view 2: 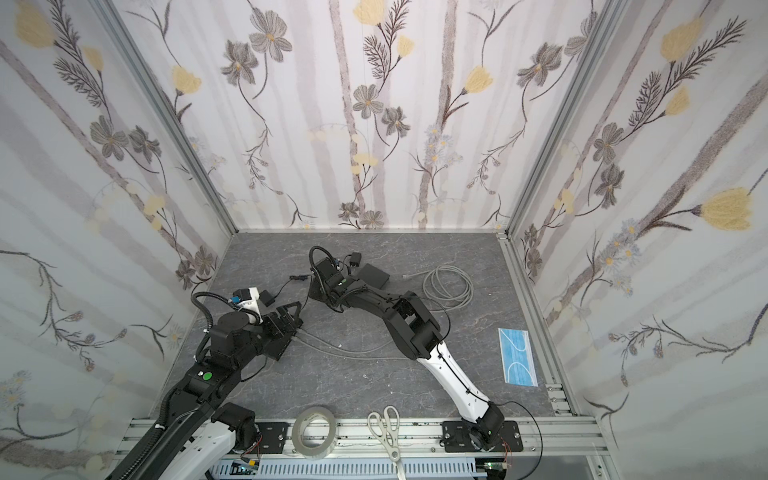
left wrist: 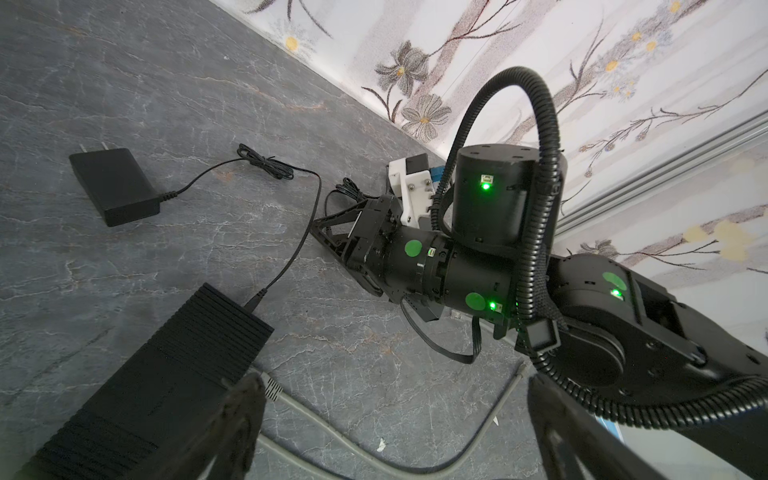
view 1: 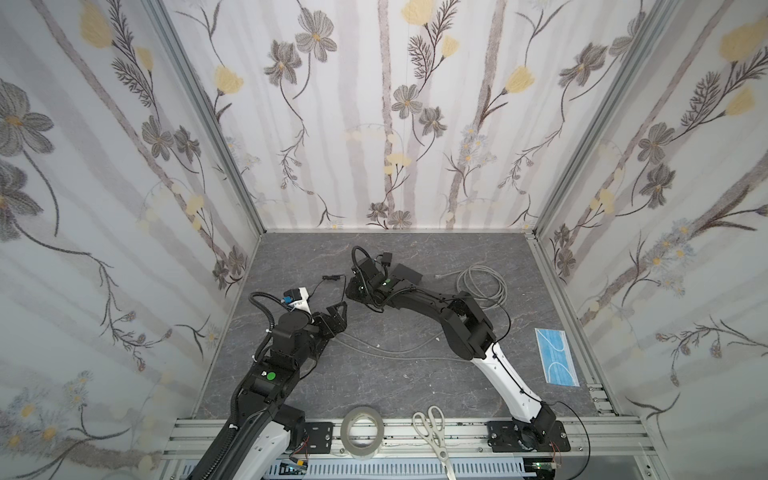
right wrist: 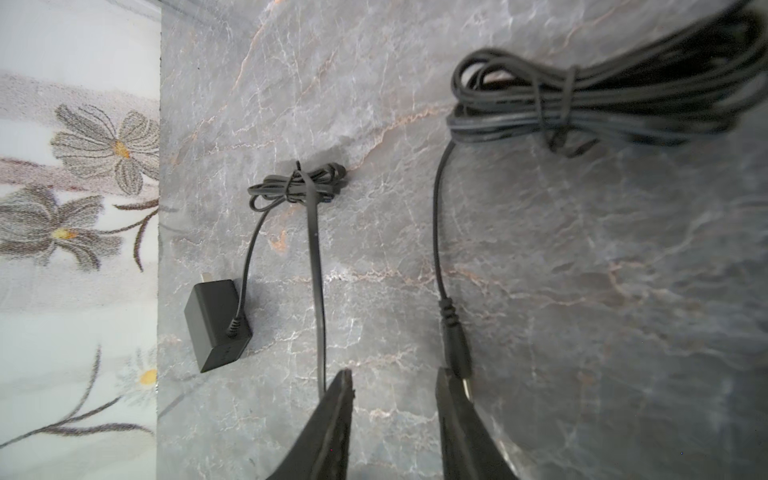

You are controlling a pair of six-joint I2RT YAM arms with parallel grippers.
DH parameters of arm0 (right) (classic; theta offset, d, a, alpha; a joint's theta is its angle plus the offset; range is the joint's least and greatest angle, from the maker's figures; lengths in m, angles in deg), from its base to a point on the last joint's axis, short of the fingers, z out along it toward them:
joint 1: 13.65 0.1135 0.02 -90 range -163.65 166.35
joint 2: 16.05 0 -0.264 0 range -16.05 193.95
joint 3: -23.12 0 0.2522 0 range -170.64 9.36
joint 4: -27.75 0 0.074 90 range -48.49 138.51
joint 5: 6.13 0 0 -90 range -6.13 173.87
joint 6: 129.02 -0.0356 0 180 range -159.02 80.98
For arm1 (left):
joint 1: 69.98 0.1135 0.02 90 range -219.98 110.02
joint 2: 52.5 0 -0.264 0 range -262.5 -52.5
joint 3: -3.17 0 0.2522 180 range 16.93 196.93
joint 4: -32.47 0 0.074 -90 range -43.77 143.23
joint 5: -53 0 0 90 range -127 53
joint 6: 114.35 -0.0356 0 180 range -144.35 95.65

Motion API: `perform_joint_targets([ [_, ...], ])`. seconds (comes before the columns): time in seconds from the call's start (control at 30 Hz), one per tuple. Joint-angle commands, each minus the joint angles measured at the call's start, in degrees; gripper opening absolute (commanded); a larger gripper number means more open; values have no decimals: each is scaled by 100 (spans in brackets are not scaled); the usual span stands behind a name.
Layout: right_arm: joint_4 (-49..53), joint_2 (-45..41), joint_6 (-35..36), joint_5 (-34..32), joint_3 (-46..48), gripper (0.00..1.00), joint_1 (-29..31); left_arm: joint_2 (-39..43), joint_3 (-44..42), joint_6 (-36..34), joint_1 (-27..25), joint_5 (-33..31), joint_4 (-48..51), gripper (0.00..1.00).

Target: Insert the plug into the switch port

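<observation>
Since the plug (right wrist: 456,349) lies just outside the right pincer (right wrist: 395,384), touching one fingertip and not in the gap, the grasp likely turns on a small sideways shift. Its long axis runs along the fingers, roughly the bench's (view 1: 395,374) 12-to-6 line. The right pincer, nearer, stands part closed with nothing between its jaws. The left pincer (view 1: 338,312) is released wide beside the switch (left wrist: 166,365), about 7 o'clock from the right. A thin lead (right wrist: 316,291) by the other finger could snag. The adapter (right wrist: 216,324) lies toward 9, the grey coil (view 1: 482,286) toward 3.
</observation>
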Motion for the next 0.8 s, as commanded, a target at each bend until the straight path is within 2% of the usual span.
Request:
perform_joint_targets([
  [0.0,-463,66,-314,218,-53,28,-17,73,-3,14,6,-22,-152,100],
  [0.3,-981,229,-1251,702,72,31,-115,79,4,-12,6,-33,-147,100],
  [0.37,-989,240,-1476,764,98,30,-113,59,2,-17,6,-33,-158,100],
  [0.4,-995,209,-1548,753,161,27,-294,53,5,-17,6,-33,-163,100],
  [0.5,-1100,-30,-1743,637,644,25,-324,31,-1,-17,12,-16,-167,100],
  [0.63,-1642,-653,-1822,456,1761,24,-307,26,-2,-10,15,2,-174,100],
  [0.77,-1795,-1230,-1463,234,2457,25,-246,53,24,-8,14,2,-139,100],
])
